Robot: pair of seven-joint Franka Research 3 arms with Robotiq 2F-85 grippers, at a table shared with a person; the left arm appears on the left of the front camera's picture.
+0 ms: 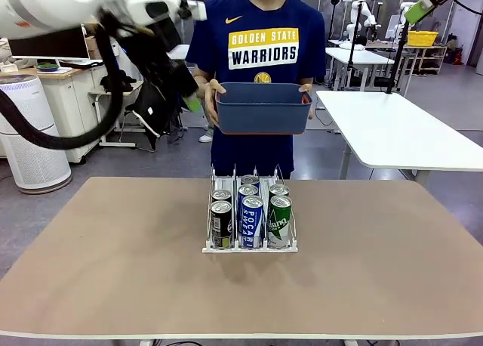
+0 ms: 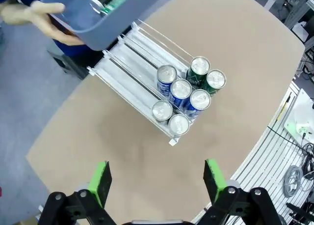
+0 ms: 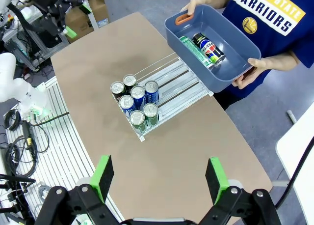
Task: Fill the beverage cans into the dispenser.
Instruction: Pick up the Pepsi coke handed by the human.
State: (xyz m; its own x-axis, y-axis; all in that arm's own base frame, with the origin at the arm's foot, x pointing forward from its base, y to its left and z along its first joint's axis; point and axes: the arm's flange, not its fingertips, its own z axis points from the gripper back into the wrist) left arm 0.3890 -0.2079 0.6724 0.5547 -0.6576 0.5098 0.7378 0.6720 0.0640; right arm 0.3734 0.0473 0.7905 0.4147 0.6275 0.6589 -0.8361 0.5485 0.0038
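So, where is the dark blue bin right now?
In the front view, the person holds the dark blue bin at the far side of the table, centre, behind the dispenser.

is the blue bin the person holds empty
No, the blue bin has a green can and a dark can lying on their sides in it.
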